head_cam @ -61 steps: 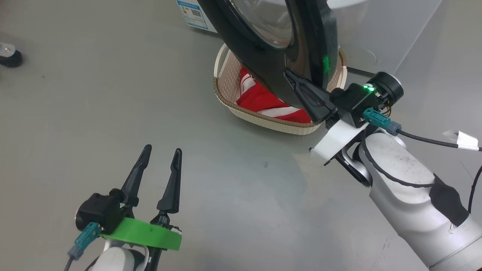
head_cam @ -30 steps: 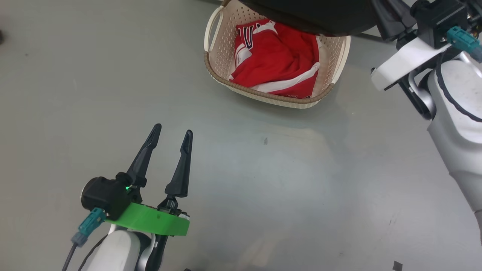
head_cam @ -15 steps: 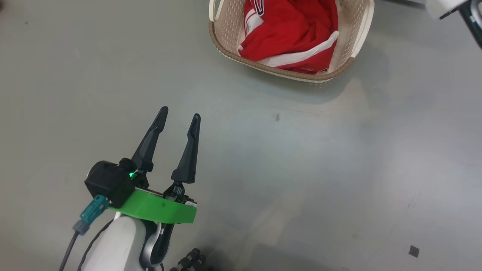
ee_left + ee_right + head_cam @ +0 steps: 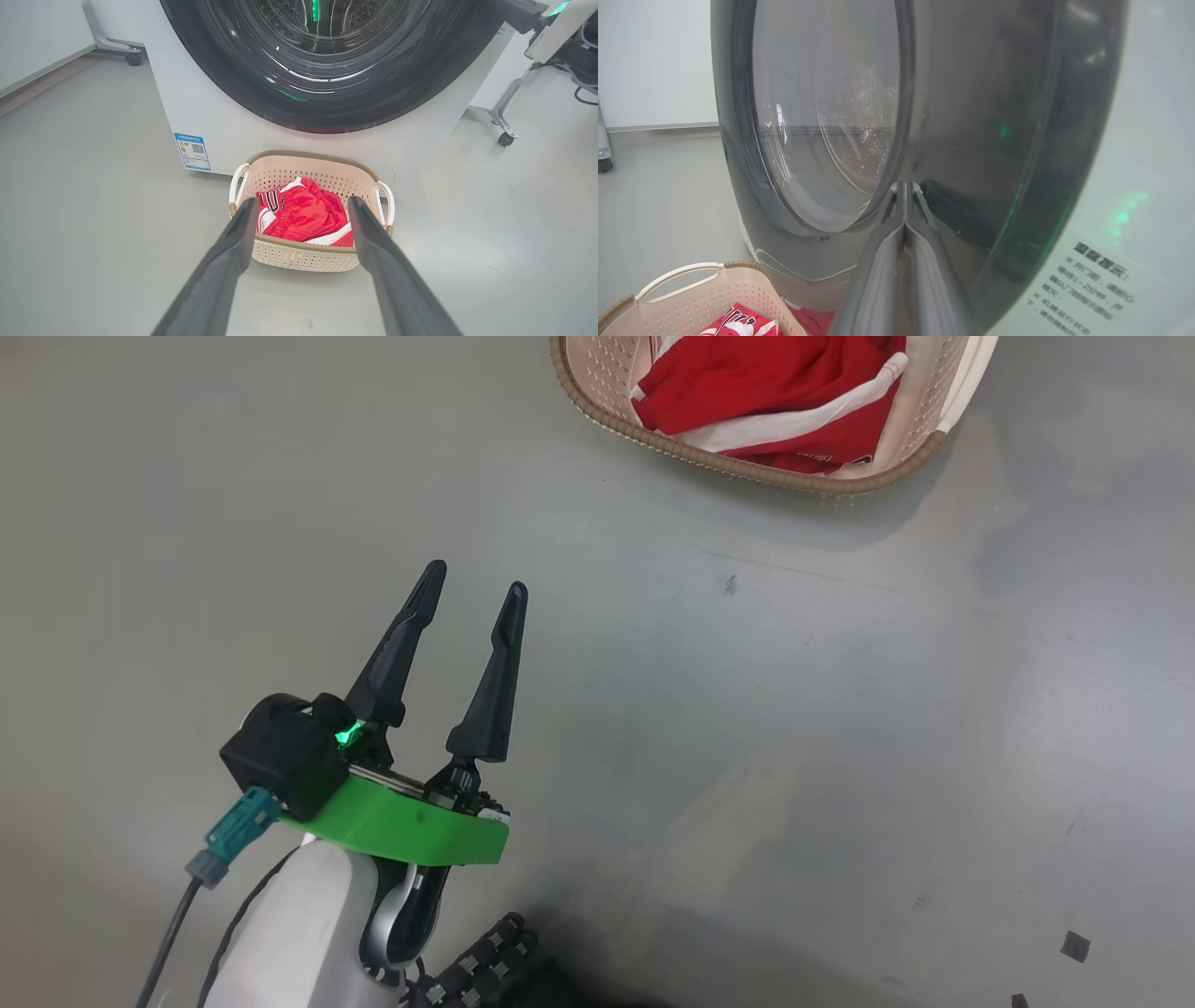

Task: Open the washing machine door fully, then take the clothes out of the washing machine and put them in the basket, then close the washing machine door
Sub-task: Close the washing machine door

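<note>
blue label [image 4: 192,151] on the washing machine [image 4: 224,112] lower corner is showing a qr code [image 4: 197,148], print too small to read | chinese notice [image 4: 1087,282] is showing on the white front beside the washing machine door [image 4: 971,140], blurred | clothes [image 4: 303,214] are showing folded black-and-white lettering, unreadable

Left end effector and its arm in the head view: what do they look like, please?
The left end effector has two long black tapering fingers on a bright green plate. Beside them sits a black camera block with a small green light. A teal connector carries a grey cable. The forearm is white.
</note>
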You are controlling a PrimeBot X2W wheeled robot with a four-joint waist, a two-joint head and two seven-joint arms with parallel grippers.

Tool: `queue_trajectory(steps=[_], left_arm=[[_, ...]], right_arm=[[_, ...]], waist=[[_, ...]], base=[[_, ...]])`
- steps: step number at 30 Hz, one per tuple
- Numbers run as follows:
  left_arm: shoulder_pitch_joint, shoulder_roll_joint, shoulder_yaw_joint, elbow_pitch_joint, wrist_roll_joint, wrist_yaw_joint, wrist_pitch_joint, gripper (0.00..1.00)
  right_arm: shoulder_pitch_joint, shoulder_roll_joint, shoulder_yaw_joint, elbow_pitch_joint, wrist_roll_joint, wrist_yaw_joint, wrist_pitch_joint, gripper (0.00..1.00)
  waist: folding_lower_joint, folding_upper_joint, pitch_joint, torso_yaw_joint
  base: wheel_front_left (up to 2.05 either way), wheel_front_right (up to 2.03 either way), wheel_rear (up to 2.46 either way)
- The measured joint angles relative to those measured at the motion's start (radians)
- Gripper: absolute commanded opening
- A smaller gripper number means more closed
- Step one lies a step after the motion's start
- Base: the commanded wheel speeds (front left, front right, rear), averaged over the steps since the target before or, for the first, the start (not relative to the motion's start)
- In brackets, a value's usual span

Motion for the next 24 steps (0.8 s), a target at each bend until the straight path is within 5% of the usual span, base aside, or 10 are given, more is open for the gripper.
queue_trajectory(steps=[24], left_arm=[[-0.020,-0.002,-0.012,0.006,-0.052,0.000,0.000,1.00]], right_arm=[[-0.059,0.007,0.008,0.073,0.001,0.001,-0.017,0.00]], waist=[[0.0000,0.0000,0.026,0.031]], base=[[0.00,0.00,0.00]])
